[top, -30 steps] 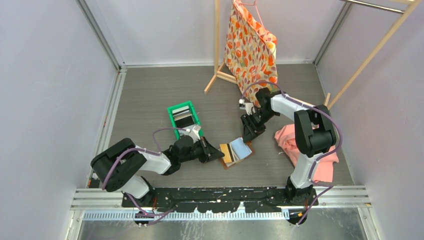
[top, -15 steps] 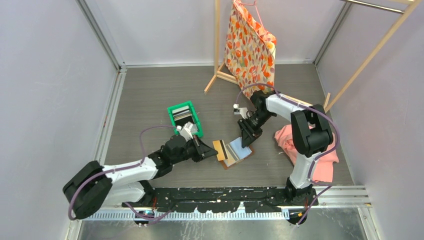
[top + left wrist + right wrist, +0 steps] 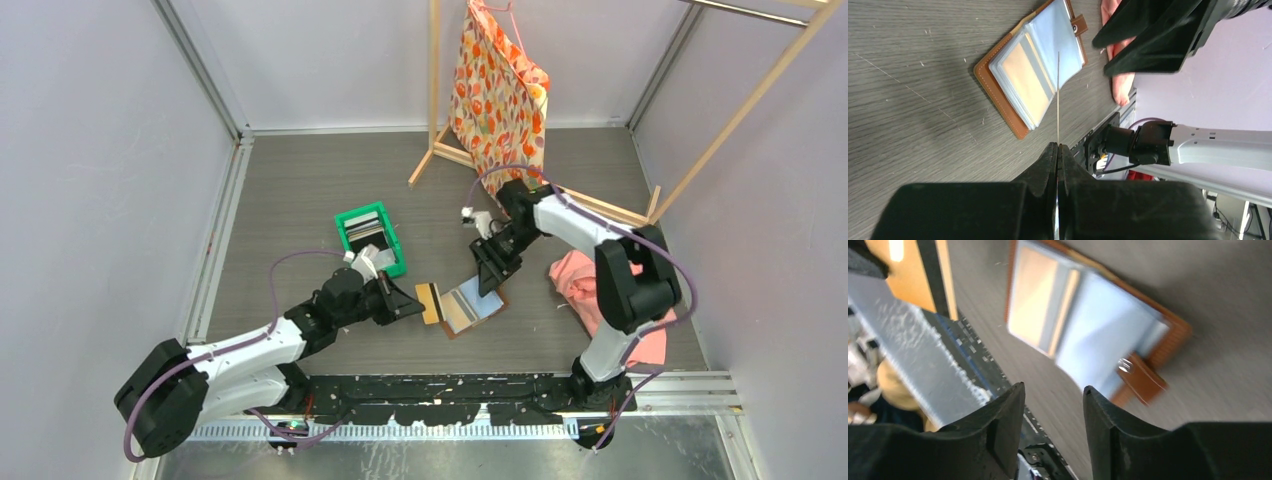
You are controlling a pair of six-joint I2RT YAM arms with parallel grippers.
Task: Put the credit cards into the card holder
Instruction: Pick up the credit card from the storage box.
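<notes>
Pinches tan credit card [image 3: 1058, 95] edge-on in left gripper [image 3: 1058, 147], aimed at card holder [image 3: 1030, 75] lying open on table [image 3: 300, 180] — slots exposed. Hovers right gripper [image 3: 1054, 390], jaws parted, empty, by snap tab [image 3: 1140, 377] — probably to steady it.

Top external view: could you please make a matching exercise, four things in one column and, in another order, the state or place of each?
1 card holder
2 tan card
3 right end effector
4 pink cloth

a pinched in the shut left end effector
b lying open, lining up
c open, empty, near the card holder
d heaped on the table, far right

Pairs: 1-b, 2-a, 3-c, 4-d
</notes>
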